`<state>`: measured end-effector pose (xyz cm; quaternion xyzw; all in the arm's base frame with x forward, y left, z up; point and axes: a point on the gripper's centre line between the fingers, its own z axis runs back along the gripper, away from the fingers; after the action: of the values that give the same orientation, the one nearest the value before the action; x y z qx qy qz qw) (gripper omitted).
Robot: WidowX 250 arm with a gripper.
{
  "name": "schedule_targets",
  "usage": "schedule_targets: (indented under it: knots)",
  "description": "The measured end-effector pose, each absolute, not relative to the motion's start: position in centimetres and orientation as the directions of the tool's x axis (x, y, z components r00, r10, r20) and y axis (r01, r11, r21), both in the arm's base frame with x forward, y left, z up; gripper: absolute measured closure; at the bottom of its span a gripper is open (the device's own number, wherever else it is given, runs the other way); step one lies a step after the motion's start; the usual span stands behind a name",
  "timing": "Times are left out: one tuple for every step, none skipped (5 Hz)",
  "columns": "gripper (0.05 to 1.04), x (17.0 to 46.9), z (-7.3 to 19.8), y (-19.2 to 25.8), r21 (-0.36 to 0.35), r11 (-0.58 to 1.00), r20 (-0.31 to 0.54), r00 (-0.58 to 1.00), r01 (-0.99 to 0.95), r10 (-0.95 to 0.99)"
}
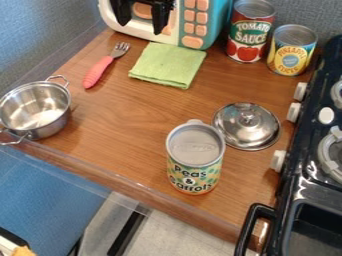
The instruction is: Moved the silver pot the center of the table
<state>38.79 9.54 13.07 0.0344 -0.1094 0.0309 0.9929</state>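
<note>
1. We note one gripper (141, 26), set wide, before the microwave (190, 22).
2. We locate one pot (40, 112) at the table's (127, 120) left edge, bare metal inside.
3. We count three closed cans (194, 167), one lid (247, 131) beside the front can.

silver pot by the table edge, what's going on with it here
Nothing is handling the silver pot right now. It sits upright and uncovered at the left edge of the table, not in the center. The robot's black gripper hangs in front of the toy microwave, its fingers apart and nothing held between them. The metal lid lies on the right side, near the stove, with the peas and carrots can standing beside it.
</note>
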Motion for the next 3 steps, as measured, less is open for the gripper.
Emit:
schedule_targets:
  knots:
    - [0.083,38.5,11.6,9.4,0.050,0.997,0.183,0.982,-0.065,0.055]
    - [0.084,35.4,10.2,9.6,0.020,0.999,0.149,0.988,-0.033,0.030]
    - [0.084,32.7,10.8,10.7,0.035,0.999,0.164,0.986,-0.021,0.015]
